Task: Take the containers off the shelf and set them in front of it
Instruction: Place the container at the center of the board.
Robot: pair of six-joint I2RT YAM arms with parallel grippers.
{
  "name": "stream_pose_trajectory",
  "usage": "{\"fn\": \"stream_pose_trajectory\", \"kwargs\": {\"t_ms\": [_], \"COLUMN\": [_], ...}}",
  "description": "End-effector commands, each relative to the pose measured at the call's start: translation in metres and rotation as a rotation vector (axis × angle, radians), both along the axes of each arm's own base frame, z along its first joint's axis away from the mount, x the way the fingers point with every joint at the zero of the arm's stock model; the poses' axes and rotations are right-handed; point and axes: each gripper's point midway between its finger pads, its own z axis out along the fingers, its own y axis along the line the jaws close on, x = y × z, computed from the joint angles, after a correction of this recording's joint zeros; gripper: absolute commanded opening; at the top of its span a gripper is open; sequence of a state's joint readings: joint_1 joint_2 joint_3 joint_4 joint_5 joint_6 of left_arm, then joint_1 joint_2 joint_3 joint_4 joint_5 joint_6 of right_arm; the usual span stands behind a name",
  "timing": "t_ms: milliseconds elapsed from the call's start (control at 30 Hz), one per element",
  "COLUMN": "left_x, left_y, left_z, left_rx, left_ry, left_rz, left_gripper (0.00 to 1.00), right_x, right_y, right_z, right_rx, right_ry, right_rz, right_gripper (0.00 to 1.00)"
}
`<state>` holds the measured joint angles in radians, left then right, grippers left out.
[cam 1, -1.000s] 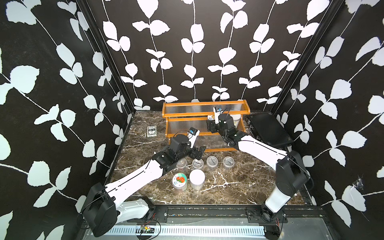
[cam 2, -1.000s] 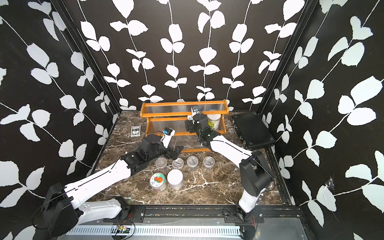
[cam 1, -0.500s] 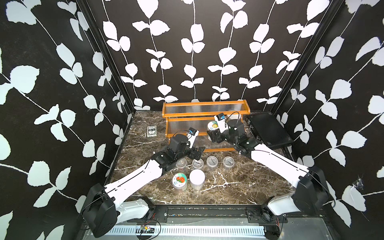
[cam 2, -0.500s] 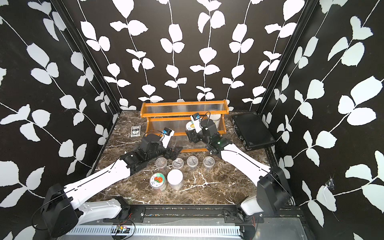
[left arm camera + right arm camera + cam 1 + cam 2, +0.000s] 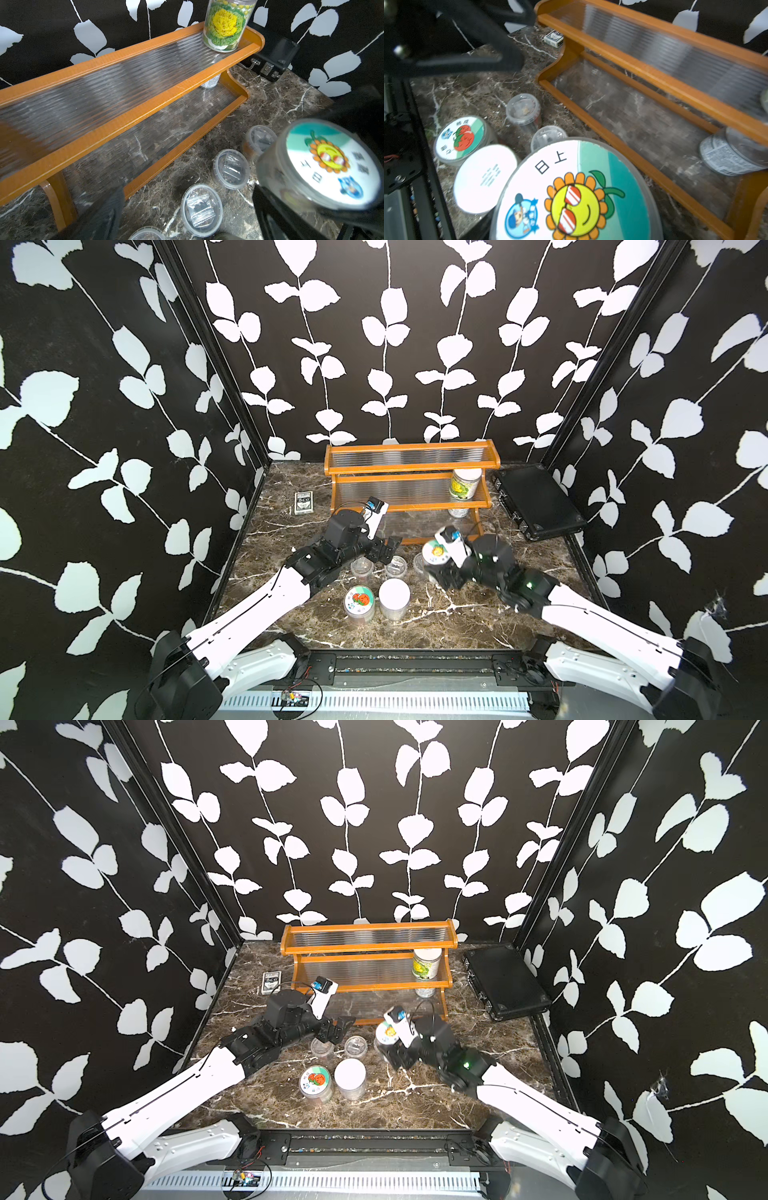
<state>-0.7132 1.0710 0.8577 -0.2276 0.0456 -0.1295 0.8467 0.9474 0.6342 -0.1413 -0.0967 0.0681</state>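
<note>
I count 4 jars. 1, the yellow-green jar point(image 5: 464, 485), stands on the middle tier of the shelf point(image 5: 399, 467), at the end by the black case point(image 5: 536, 502), with 1 tin can point(image 5: 459, 512) on the tier below. The right gripper point(image 5: 441, 572) is clamped round the sunflower-lid jar point(image 5: 435, 552), just in front of the lowest tier. 2 more, the tomato-lid jar point(image 5: 360, 600) and the white-lid jar point(image 5: 394, 593), stand side by side on the table point(image 5: 457, 626). Between them and the shelf runs a row of 4 small cups point(image 5: 230, 169). The left gripper point(image 5: 387, 551) hovers over that row, jaws spread and empty.

Shelf point(image 5: 411, 466) top tier bare; middle tier free except green-label jar point(image 5: 464, 485) at right end, tin can point(image 5: 458, 512) below. Before shelf: small cups point(image 5: 396, 566), two jars point(image 5: 394, 593), right gripper point(image 5: 438, 572) gripping sunflower-lid jar point(image 5: 434, 552) block passage.
</note>
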Motion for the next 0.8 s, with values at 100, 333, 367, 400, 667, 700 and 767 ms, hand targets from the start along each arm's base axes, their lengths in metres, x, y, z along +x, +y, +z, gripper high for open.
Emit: {"fn": "stream_pose_trajectory", "kwargs": {"t_ms": [100, 333, 367, 400, 667, 700, 767], "left_x": [-0.003, 0.005, 0.005, 0.005, 0.005, 0.005, 0.005], "left_y": [0.000, 0.008, 0.009, 0.010, 0.012, 0.012, 0.013], "left_z": [0.003, 0.005, 0.005, 0.004, -0.001, -0.002, -0.004], "left_rx": [0.014, 0.028, 0.029, 0.031, 0.040, 0.040, 0.037], "left_ry": [0.009, 0.012, 0.014, 0.017, 0.027, 0.029, 0.032], "left_rz": [-0.023, -0.003, -0.001, -0.003, -0.012, -0.012, -0.010], "left_gripper": [0.99, 0.99, 0.99, 0.99, 0.99, 0.99, 0.99], "right_x": [-0.029, -0.037, -0.036, -0.036, -0.038, -0.038, -0.039], "right_y": [0.008, 0.017, 0.019, 0.020, 0.019, 0.018, 0.017], "right_z": [-0.025, -0.062, -0.063, -0.067, -0.094, -0.098, -0.104], "right_rx": [0.026, 0.008, 0.011, 0.007, -0.028, -0.032, -0.037], "right_ry": [-0.007, 0.023, 0.022, 0.024, 0.042, 0.046, 0.054], "right_rz": [0.029, 0.041, 0.041, 0.043, 0.049, 0.050, 0.046], "right_gripper": [0.76, 0.77, 0.78, 0.78, 0.83, 0.84, 0.86]}}
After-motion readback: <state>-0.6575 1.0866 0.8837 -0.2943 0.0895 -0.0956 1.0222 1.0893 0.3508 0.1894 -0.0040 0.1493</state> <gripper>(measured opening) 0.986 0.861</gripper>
